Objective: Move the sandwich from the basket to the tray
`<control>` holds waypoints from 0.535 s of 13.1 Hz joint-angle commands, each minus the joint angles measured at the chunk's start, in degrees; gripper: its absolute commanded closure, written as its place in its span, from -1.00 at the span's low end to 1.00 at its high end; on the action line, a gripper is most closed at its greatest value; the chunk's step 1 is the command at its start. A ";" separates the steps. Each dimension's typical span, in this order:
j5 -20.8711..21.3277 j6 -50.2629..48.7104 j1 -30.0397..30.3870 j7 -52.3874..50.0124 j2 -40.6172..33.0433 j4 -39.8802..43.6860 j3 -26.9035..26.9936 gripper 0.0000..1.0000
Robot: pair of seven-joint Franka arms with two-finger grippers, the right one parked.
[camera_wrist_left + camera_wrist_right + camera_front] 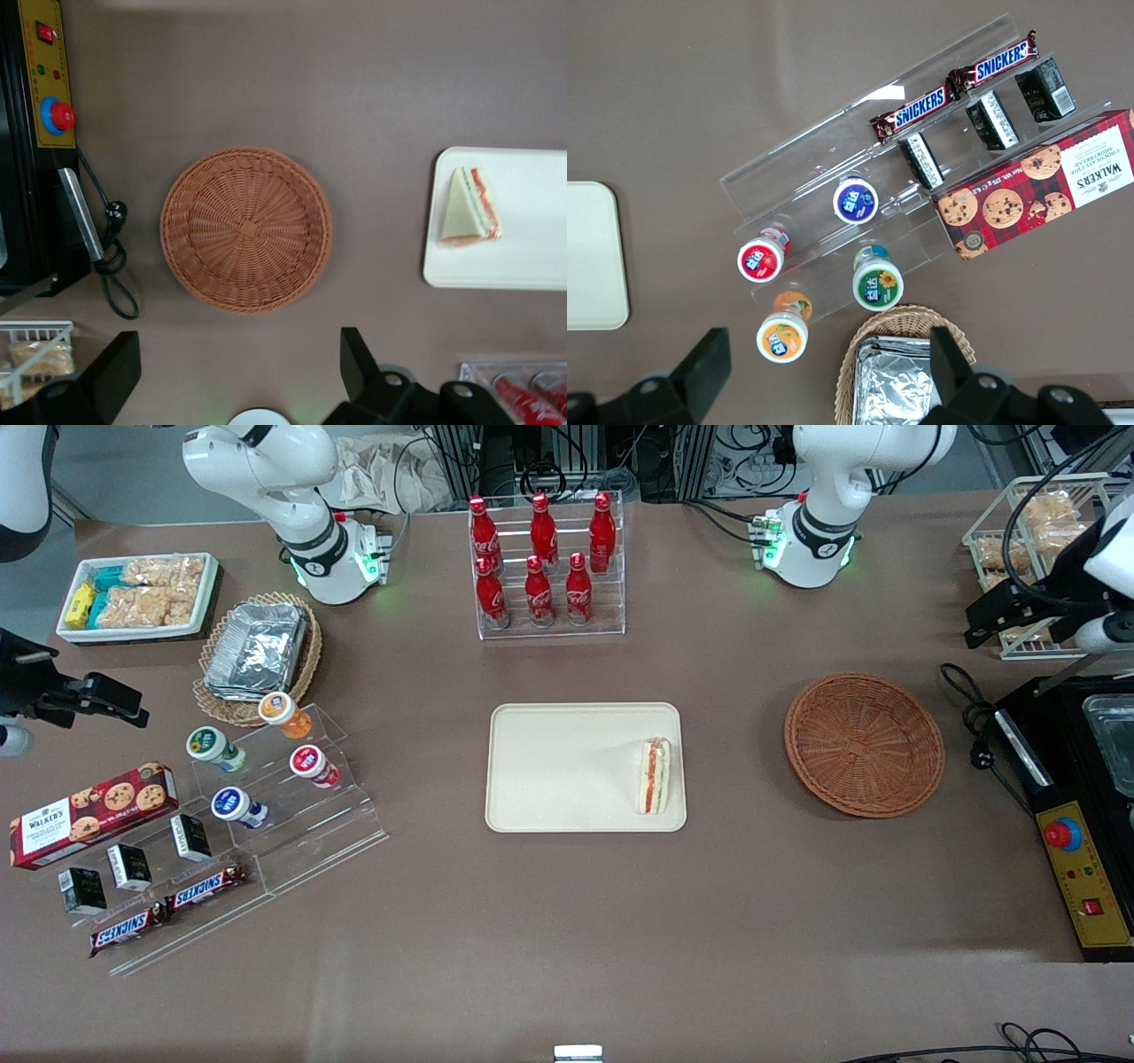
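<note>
One sandwich (654,776) lay on the tray (567,766), at its edge toward three o'clock in the front view, so we judged delivery complete. Our tool (239,372) hung wide open and empty beyond the bare basket (864,742), clear of the bench (567,921).

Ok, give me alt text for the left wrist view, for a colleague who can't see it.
The sandwich lies on the cream tray, near its edge facing the empty brown wicker basket on the table. The open gripper hangs above the table beside the basket, holding nothing.
</note>
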 commanded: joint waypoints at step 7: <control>-0.21 0.31 -1.10 -1.56 1.03 0.76 -1.69 -1.00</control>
